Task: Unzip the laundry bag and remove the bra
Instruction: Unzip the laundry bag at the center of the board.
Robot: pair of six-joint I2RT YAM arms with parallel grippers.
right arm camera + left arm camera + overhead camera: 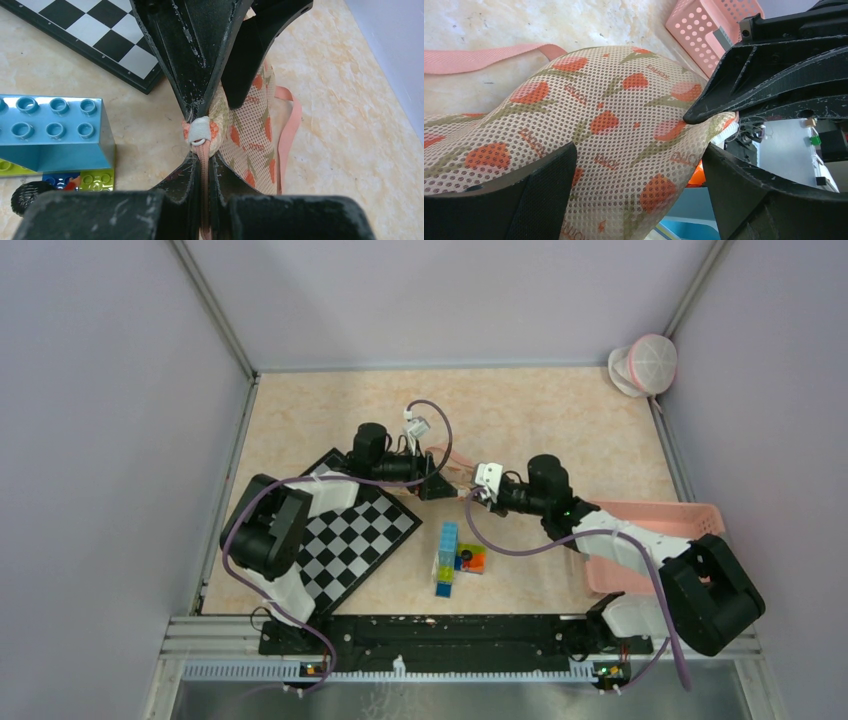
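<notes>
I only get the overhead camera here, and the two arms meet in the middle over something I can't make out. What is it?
Observer: A mesh laundry bag printed with red flowers, domed up off the table. The left wrist camera shows it close up.
Operator: Which arm has hold of it?
Observer: The right gripper is shut on a thin pink strip at the bag's end, just below a small white loop.
Operator: And the other one?
Observer: The left gripper is wide open, straddling the bag.
</notes>
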